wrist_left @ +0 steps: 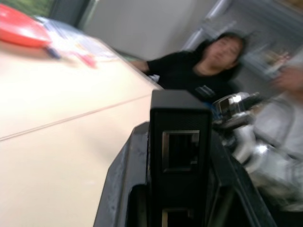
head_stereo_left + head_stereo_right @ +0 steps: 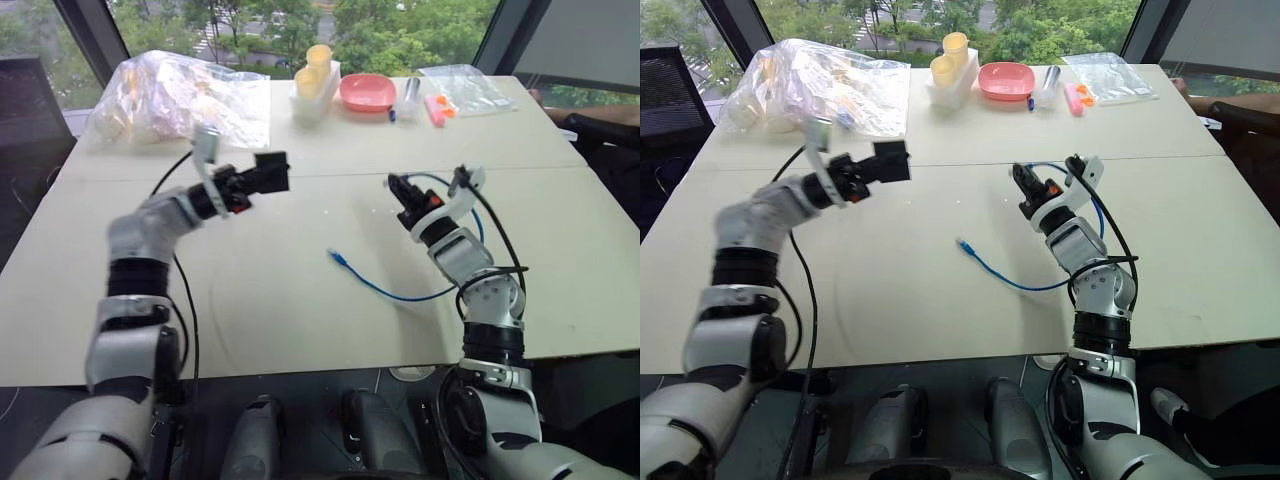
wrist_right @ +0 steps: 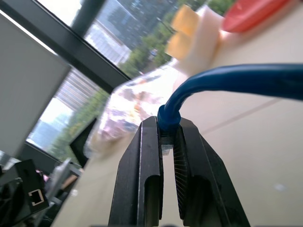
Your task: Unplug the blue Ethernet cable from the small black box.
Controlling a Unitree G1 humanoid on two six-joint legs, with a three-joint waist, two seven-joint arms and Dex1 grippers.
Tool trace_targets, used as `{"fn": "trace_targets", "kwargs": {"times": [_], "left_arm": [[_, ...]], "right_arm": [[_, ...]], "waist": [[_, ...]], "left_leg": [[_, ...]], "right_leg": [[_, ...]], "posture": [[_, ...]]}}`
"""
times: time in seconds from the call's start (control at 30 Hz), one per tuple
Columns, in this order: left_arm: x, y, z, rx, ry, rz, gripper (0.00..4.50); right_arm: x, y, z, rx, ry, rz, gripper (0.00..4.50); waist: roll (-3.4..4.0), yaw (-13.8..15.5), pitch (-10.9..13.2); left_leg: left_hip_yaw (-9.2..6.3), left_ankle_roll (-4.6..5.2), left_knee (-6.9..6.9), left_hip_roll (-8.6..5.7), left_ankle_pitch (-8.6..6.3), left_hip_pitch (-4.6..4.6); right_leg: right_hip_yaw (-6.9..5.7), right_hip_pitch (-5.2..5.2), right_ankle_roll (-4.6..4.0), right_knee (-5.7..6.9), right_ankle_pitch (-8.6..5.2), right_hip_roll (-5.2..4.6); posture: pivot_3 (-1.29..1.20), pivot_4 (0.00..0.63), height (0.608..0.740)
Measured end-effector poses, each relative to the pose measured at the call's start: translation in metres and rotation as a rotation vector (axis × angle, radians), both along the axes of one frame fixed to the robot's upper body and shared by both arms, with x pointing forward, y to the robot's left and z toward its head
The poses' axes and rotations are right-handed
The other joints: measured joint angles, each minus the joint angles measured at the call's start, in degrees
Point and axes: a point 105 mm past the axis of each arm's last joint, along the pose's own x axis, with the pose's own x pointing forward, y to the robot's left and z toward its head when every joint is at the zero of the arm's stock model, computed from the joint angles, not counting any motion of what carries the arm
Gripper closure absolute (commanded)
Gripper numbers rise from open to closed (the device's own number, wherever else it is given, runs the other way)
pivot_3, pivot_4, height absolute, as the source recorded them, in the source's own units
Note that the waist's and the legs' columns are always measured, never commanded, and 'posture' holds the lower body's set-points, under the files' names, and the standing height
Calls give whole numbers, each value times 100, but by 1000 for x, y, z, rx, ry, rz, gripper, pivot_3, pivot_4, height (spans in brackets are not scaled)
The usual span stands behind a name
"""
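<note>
both arms are raised above the table, well apart. the left gripper [image 2: 268, 174] is clamped on the small black box [image 2: 272, 172], pointing right. the right gripper [image 2: 398, 187] is closed on the blue ethernet cable [image 3: 236, 80], pointing far-left.

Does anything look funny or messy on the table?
Nothing is spilled or broken. The blue Ethernet cable is out of the small black box: its ports look empty in the left wrist view, and its free plug lies loose on the table.
</note>
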Motion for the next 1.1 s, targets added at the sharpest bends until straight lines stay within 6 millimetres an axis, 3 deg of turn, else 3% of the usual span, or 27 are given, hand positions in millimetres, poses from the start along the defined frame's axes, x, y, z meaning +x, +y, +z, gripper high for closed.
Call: {"fn": "trace_targets", "kwargs": {"times": [0.13,0.3,0.4,0.6,0.67,0.93,0.97,1.1], "left_arm": [[4,-31,-10,78,-133,68,3948],[12,-31,-23,166,-228,190,3948],[13,-33,-41,221,-248,224,3948],[12,-43,-64,228,-241,247,3948],[11,-46,-69,225,-245,245,2913],[6,-44,-79,236,-240,239,261],[5,-42,-79,239,-235,238,29],[-5,-23,-66,238,-225,241,29]], "right_arm": [[-4,-11,-26,-180,142,-21,2422],[-24,-17,-18,-384,139,59,30],[-43,-11,-8,-515,121,168,30],[-67,5,-2,-551,82,299,30],[-67,6,-2,-537,79,295,0],[-66,9,-6,-517,72,281,0],[-66,8,-6,-518,71,279,0],[-68,4,-11,-519,77,276,0]], "waist": [[0,29,0],[4,24,-2],[4,40,-2],[4,44,-2],[4,48,-2],[4,39,-2],[4,36,-2],[4,25,-2]], "left_leg": [[1,4,8,0,-2,-29],[1,26,17,0,-14,-30],[-2,29,22,0,-17,-34],[-3,32,27,0,-18,-38],[-4,32,27,0,-18,-38],[-4,33,27,0,-19,-37],[-4,33,27,0,-19,-37],[-7,34,26,3,-19,-37]], "right_leg": [[2,-21,16,0,9,3],[2,-21,18,-1,9,10],[-2,-21,18,-3,9,11],[-4,-19,19,-9,9,11],[-4,-19,20,-9,10,11],[-4,-18,21,-10,11,12],[-4,-18,21,-10,11,12],[-4,-18,21,-8,11,12]], "posture": [[0,150,740],[0,150,740],[0,150,740],[0,150,740],[0,150,740],[0,150,740],[0,150,740],[0,150,740]]}}
